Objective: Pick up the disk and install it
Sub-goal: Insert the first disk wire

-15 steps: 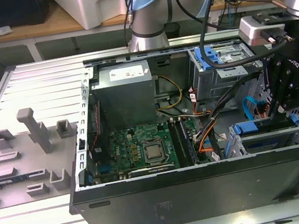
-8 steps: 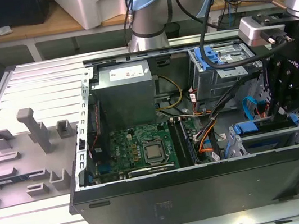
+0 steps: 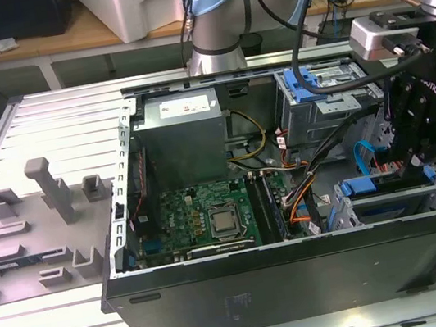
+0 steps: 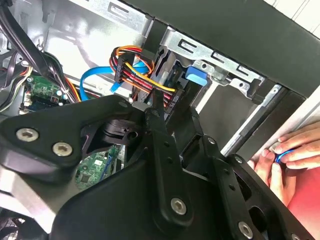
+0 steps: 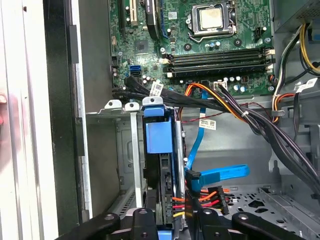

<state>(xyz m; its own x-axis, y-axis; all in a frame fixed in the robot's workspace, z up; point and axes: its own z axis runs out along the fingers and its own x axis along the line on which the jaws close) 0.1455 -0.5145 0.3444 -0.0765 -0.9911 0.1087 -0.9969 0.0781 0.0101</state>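
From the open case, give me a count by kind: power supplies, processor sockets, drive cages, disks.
Power supply box: 1
Processor socket: 1
Drive cages: 2
Disk, in its blue carrier: 1
Total: 5

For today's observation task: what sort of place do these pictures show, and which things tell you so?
Probably a robotics lab or workshop: a robot arm works over an opened computer case on a slatted metal workbench, with cluttered wooden desks behind.

Cables (image 5: 235, 112) crowd the open computer case (image 3: 302, 275) beside the disk (image 5: 159, 165) in its bay, while a person's hand (image 4: 287, 155) rests just outside the case wall.
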